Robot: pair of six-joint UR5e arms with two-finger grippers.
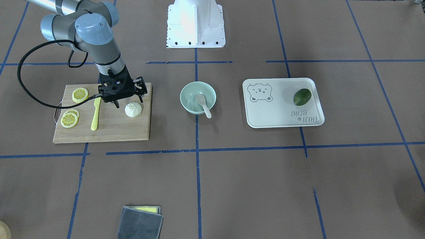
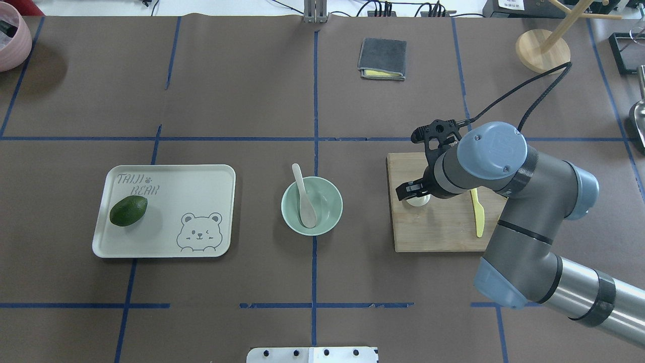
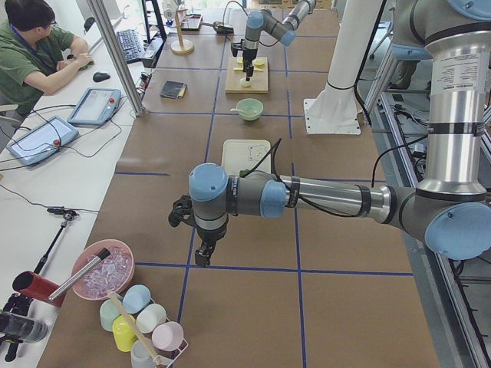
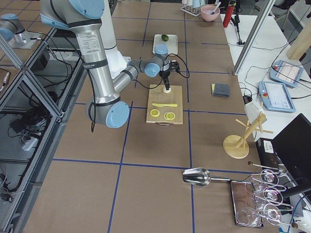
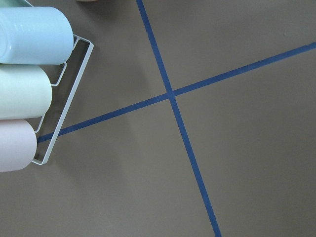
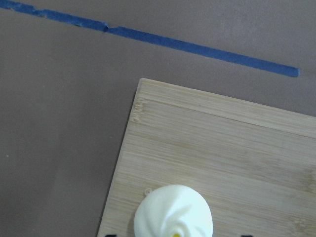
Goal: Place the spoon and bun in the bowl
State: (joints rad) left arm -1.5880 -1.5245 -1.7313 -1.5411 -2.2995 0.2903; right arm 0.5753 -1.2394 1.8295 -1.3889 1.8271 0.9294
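Bun first: small white steamed bun point(image 1: 133, 110), pleated swirl top, sits on the pale bamboo cutting board point(image 1: 113, 131), near the edge facing the bowl. The front-facing view shows it whole, at about 5 o'clock from the right gripper point(image 1: 128, 101), whose black fingers stand spread above it. The overhead view hides most of it under the wrist, so only a white sliver shows. The right wrist view gives the swirl close up, with dark tips just showing on either side at the bottom edge.

Off-white soup spoon point(image 1: 203, 103) lies in the round, glossy mint-green bowl point(image 1: 186, 89). Scoop inside, short thick handle over the rim at 5 o'clock front-facing, 11 o'clock from overhead.

Left gripper point(image 3: 201, 254) shows only from the table's end, high over the brown table covering; cannot tell whether spread or closed. Its wrist view has a blue tape cross point(image 5: 170, 95) and three pastel cups point(image 5: 22, 94) in a white wire rack.

Also on the board: flat yellow plastic knife point(image 1: 96, 113), lemon slices point(image 1: 69, 119). White bear-print tray point(image 1: 275, 116) at the bowl's 3 o'clock front-facing, holding a dark green oval fruit point(image 1: 302, 96). Folded grey cloth point(image 1: 141, 222) at the near edge.
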